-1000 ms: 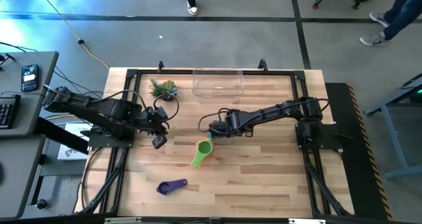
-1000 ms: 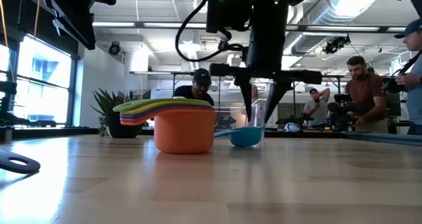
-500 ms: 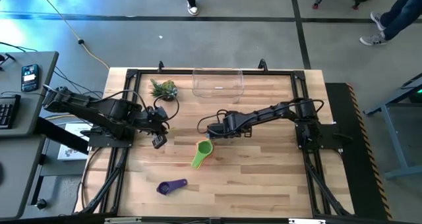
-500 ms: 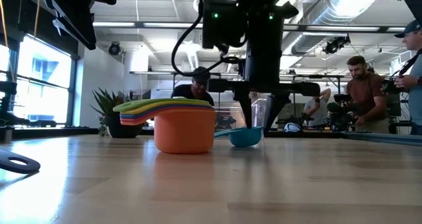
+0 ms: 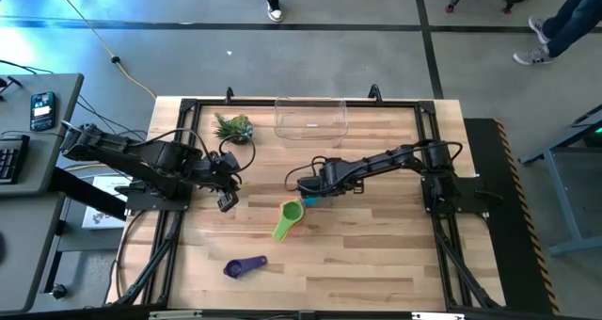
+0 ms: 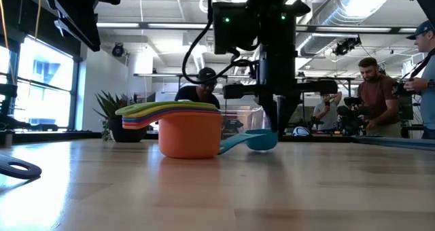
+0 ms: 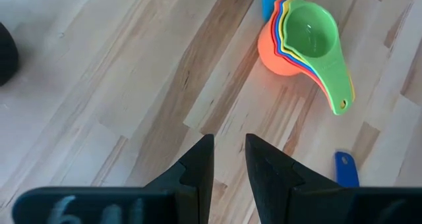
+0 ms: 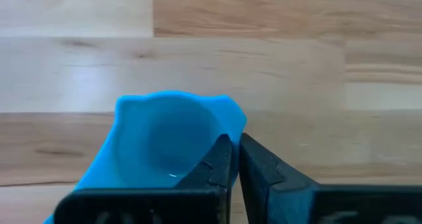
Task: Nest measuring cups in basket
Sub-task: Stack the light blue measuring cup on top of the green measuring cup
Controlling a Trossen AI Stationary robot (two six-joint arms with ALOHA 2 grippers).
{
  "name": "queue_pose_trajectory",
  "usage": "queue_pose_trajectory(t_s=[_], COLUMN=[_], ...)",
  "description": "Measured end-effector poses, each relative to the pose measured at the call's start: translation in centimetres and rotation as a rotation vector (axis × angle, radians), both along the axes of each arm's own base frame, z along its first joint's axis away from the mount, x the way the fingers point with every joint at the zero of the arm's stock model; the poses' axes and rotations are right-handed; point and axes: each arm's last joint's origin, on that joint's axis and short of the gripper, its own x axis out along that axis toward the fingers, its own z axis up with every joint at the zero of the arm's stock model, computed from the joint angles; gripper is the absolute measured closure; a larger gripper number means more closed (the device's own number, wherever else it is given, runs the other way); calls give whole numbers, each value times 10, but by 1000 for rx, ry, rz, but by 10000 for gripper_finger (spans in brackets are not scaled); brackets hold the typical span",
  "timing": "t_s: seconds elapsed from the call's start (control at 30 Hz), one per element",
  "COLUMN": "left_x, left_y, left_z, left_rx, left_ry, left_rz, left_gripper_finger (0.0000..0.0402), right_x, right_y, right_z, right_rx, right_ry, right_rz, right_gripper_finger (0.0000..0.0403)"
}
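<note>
A nested stack of cups, orange at the bottom and green on top [image 5: 290, 216] [image 6: 182, 128] [image 7: 306, 36], stands on the table's middle. The teal-blue cup [image 6: 259, 140] [image 8: 165, 141] [image 5: 311, 200] is just beyond it, under my right gripper [image 6: 275, 126] [image 8: 234, 161], which is shut on it. The purple cup [image 5: 245, 265] lies alone near the near edge. The clear basket [image 5: 310, 118] stands at the far edge. My left gripper [image 5: 226, 202] [image 7: 229, 159] hovers open at the table's left, touching nothing. My right gripper holds the teal-blue cup by its bowl wall at the rim [image 8: 232, 122], one finger inside the bowl and one outside. The fingers come from above, pointing down. The cup is tilted, its handle [image 6: 230, 146] sloping down toward the orange cup.
A small spiky green plant [image 5: 233, 127] stands left of the basket. A black frame [image 5: 188, 108] runs around the table's edges. People stand in the room beyond the far edge. Bare wood lies between the stack and the basket.
My right gripper has come down over the teal-blue cup and shut on its wall. The cup has shifted a little toward the table's right and tipped, so its handle now slopes down toward the stack. The stack has kept its place.
</note>
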Motion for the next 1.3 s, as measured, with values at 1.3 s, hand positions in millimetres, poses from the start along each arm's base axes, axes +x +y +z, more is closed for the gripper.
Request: queue_pose_trajectory(t_s=[1.3], left_x=[0], left_y=[0], left_z=[0], left_rx=[-7], left_ry=[4], left_rz=[-2], left_gripper_finger=[326], right_x=[24], right_y=[55], right_z=[94], right_rx=[44], right_ry=[-570], right_rz=[402], right_gripper_finger=[403])
